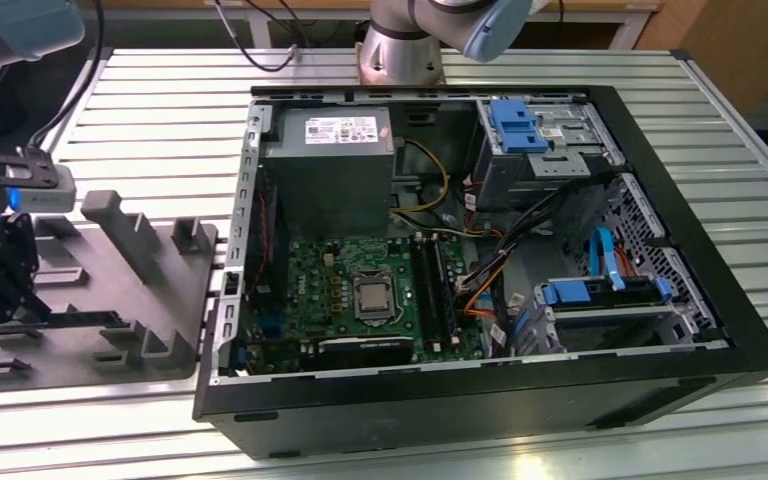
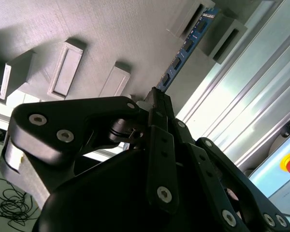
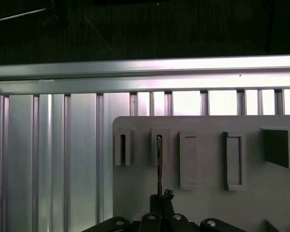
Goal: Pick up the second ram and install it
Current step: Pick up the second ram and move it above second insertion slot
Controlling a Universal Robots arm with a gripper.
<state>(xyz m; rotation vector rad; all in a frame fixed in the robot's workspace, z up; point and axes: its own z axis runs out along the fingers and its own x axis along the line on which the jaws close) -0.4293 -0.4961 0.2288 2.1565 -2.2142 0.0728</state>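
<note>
One black gripper (image 1: 1,300) hung over the grey plastic holder tray (image 1: 157,300), at nine o'clock from the open computer case (image 1: 491,400) in the exterior view, probably because the tray stores sticks standing on edge. In the second wrist view its matte fingers (image 2: 159,140) looked pinched shut on the second ram (image 2: 183,48), a thin blue board studded with black chips, its far end between raised tray posts. In the first wrist view the second ram (image 3: 159,159) showed edge-on, a dark sliver.

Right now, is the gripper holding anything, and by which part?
Yes: the gripper looks shut on the second ram, pinching the stick near its middle; its far end hangs over the grey holder tray.
</note>
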